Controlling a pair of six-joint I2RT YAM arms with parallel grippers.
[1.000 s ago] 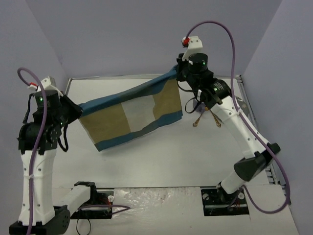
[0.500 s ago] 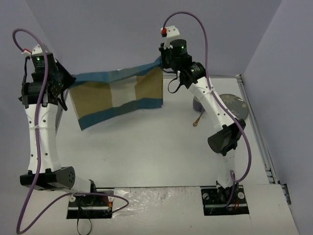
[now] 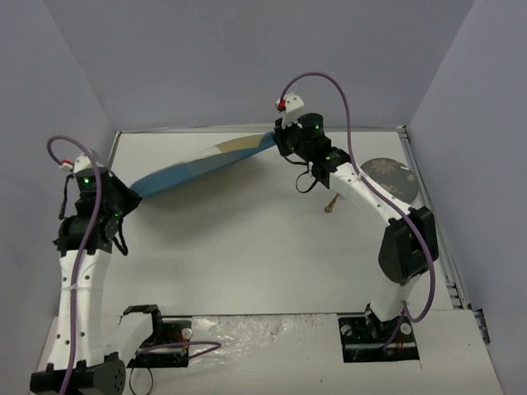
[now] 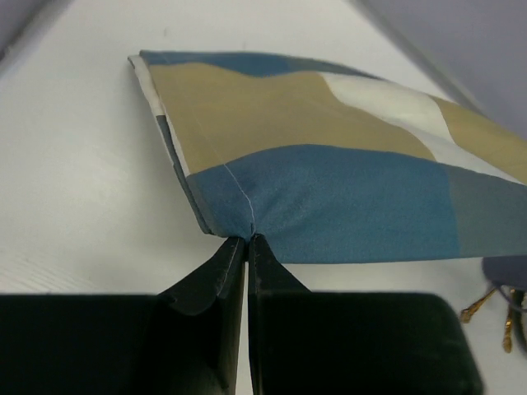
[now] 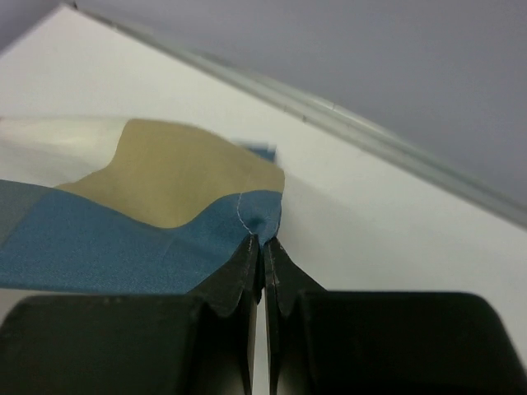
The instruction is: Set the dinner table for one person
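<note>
Clamped on 2 placemat [image 3: 191, 168] corners: left gripper [image 4: 247, 243] near dinner table's [image 3: 247, 255] left edge, right gripper [image 5: 263, 245] by far edge, both arms outstretched.

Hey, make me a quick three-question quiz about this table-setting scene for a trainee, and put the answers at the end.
1. True or false: the left hand and the right hand are both shut on the placemat.
2. Where is the dark plate? A: on the right side of the table, beside the right arm. B: under the placemat. C: in the left hand.
3. Fill in the blank: each hand pinches the placemat at a ____.

Key: 1 true; 2 A; 3 corner.
</note>
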